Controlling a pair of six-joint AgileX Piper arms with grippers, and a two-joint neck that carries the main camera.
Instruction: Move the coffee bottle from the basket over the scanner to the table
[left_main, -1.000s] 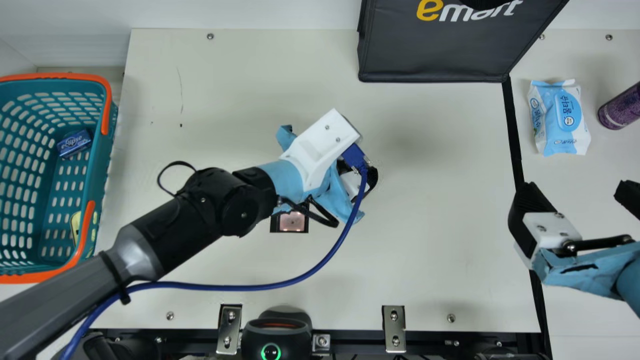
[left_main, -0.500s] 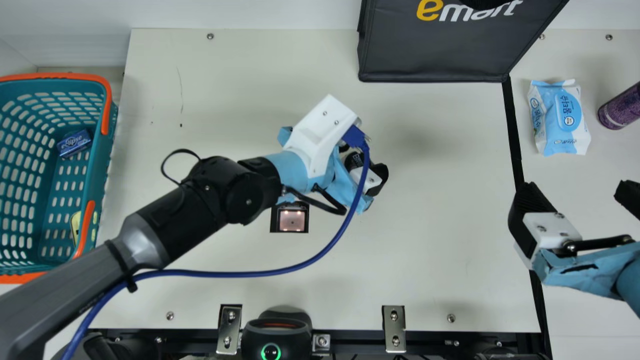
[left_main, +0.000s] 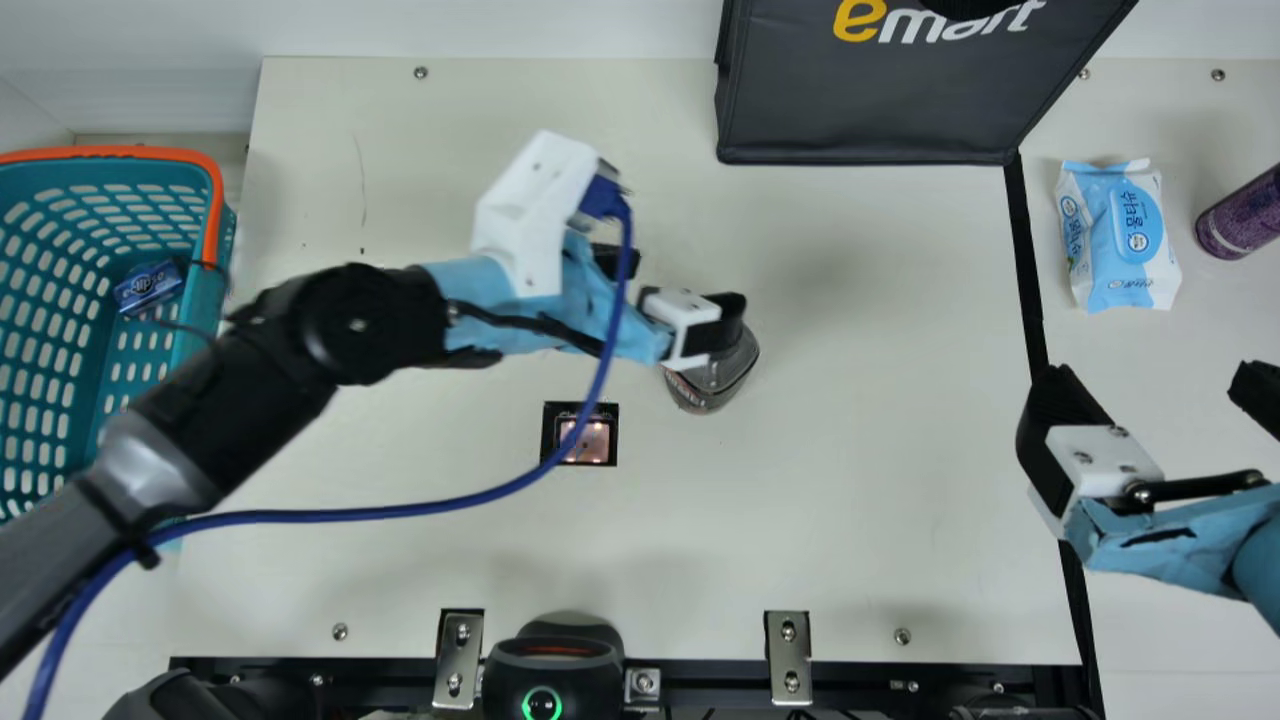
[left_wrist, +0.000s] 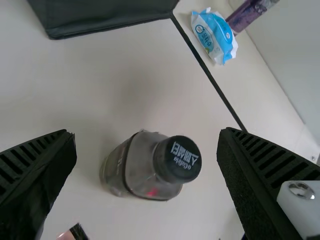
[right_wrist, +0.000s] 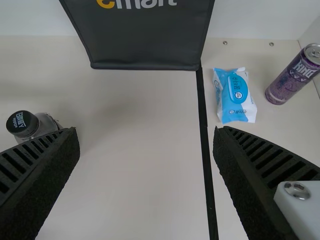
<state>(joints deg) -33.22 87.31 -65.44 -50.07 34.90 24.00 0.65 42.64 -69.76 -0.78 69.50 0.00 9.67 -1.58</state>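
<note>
Grey see-through, black-capped coffee bottle (left_wrist: 145, 164): out of the basket, upright on the cream table (left_main: 880, 480), below the black ribbed left gripper (left_main: 687, 282); the main view shows one finger partly covering it.
Left gripper's grip: fingers spread wide, the bottle framed between them in the left wrist view, held by neither.
Black ribbed right gripper (left_main: 1155, 382): fingers wide apart, nothing between them; well to the right of the left gripper.
Square black scanner with a pink-lit pane (left_main: 602, 445): set in the table, on the robot's side of the left gripper, crossed in the main view by the left arm's blue cable (left_main: 400, 509).
Teal plastic basket with orange handles (left_main: 110, 152): well to the left of the left gripper, a small blue pack (left_main: 148, 286) inside.
Black fabric bag (left_main: 860, 110): ahead of both grippers, between them sideways.
White-and-blue wipes packet (left_main: 1120, 235): ahead of the right gripper.
Purple metal can (left_main: 1240, 220): ahead of the right gripper, just beyond the packet's right side.
</note>
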